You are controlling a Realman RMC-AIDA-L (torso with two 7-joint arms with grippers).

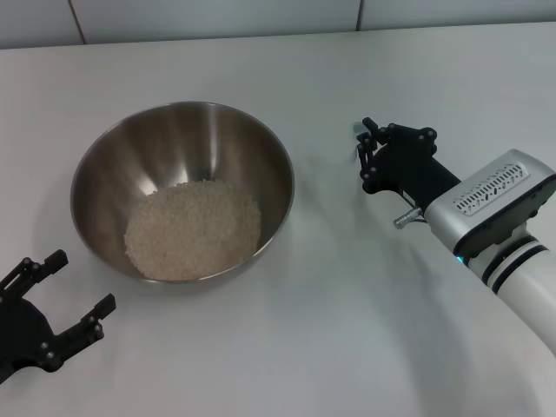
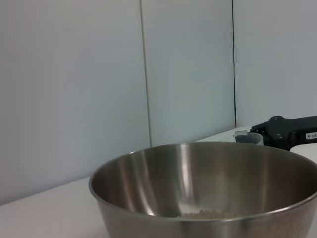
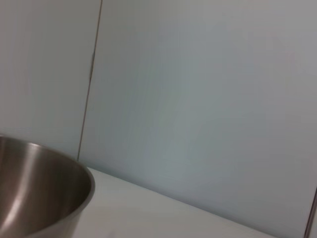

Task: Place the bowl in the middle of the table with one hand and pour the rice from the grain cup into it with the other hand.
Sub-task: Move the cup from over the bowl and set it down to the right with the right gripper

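Your bowl (image 1: 182, 191) sits on the table (image 1: 304, 347) a little toward 9 o'clock of the head view's middle, upright, with the rice (image 1: 193, 229) heaped in its bottom, lying more toward the 6 o'clock side of the inside. From the left wrist view you see the same bowl (image 2: 208, 188) close up, with only a thin strip of rice (image 2: 203, 214) showing above its near rim.

Your right gripper (image 1: 365, 155) is at about 3 o'clock from the bowl, apart from its rim, at the end of the silver-white arm (image 1: 504, 217) that comes in from 4 o'clock. The grain cup (image 1: 362, 132) is only a pale sliver at its fingertips in the head view. In the left wrist view the cup's clear rim (image 2: 248, 138) shows just behind the bowl's far edge, upright, right against the black gripper body (image 2: 287, 131). You cannot tell from these views whether the fingers grip the cup.

Your left gripper (image 1: 65, 291) hangs low at 8 o'clock from the bowl, near but not touching it, fingers spread apart and holding nothing.

The right wrist view shows you only a part of the bowl's wall (image 3: 39, 193), the table (image 3: 163, 218) and the pale wall panels (image 3: 198, 99) behind.
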